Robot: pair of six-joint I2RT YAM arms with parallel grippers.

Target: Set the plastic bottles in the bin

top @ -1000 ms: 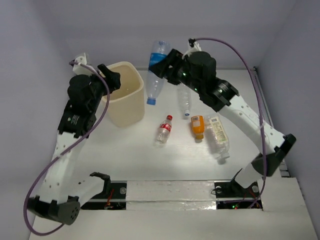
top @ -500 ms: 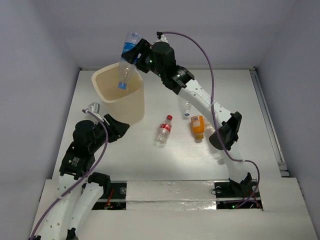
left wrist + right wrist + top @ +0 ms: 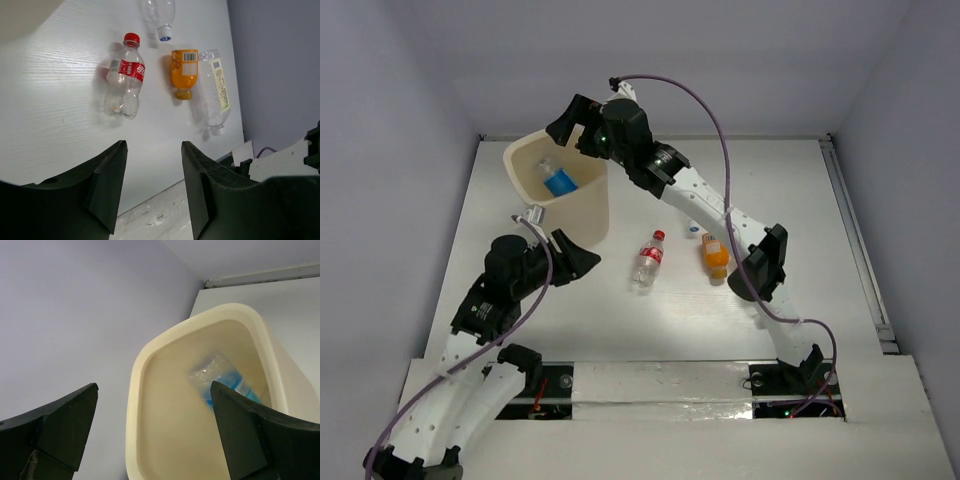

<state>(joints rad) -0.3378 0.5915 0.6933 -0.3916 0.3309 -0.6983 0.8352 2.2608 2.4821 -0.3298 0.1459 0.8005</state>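
Note:
The cream bin [image 3: 520, 160] stands at the far left. A blue-labelled bottle [image 3: 558, 180] lies inside it and also shows in the right wrist view [image 3: 220, 375]. My right gripper [image 3: 575, 125] is open and empty above the bin's mouth [image 3: 135, 370]. On the table lie a red-labelled bottle [image 3: 647, 260], an orange bottle [image 3: 715, 253] and a small blue-capped clear bottle [image 3: 692, 228]. My left gripper [image 3: 575, 255] is open and empty, left of the red-labelled bottle [image 3: 124, 77]. The left wrist view also shows a squarish pale-labelled bottle [image 3: 214, 90], hidden under the right arm in the top view.
The right arm [image 3: 720, 205] stretches across the table above the bottles. The table's near edge [image 3: 165, 210] lies well below the left gripper. Grey walls close in the left, back and right sides.
My right gripper moved left over the bin and let go of the blue-labelled bottle, which now lies inside. My left arm drew back from the bin and swung toward the red-labelled bottle.

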